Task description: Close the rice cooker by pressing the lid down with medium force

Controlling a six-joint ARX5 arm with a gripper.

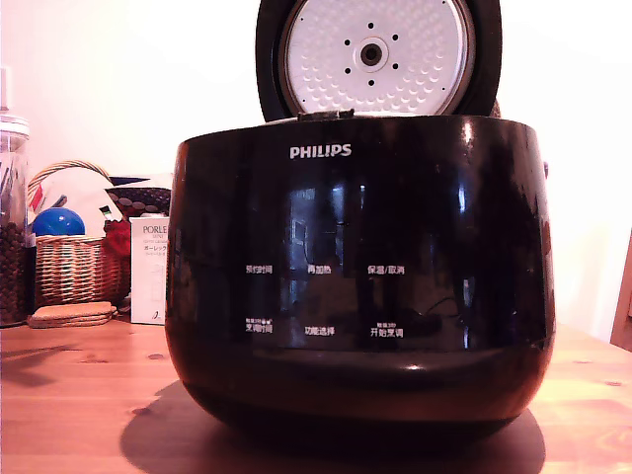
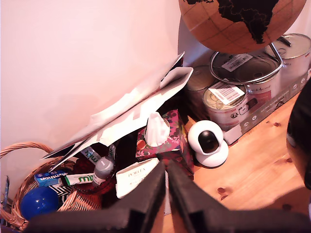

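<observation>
The rice cooker point(image 1: 360, 281), a big glossy black pot with a white PHILIPS logo, fills the exterior view on the wooden table. Its lid point(image 1: 378, 57) stands open and upright behind the body, with the silvery dimpled inner plate facing the camera. In the wrist view only a black sliver of the cooker point(image 2: 301, 141) shows at the frame's edge. My gripper point(image 2: 166, 179) shows only in the wrist view, its two black fingers a little apart with nothing between them. It points at the clutter by the wall, away from the lid. The arm does not show in the exterior view.
A wicker basket point(image 1: 74, 265) with a blue ball point(image 1: 57, 222) and a white box point(image 1: 150, 269) stand at the exterior view's left. The wrist view shows a floral tissue box point(image 2: 163, 141), a small white camera point(image 2: 209, 143), metal tins point(image 2: 243, 87) and a globe point(image 2: 238, 22) by the wall.
</observation>
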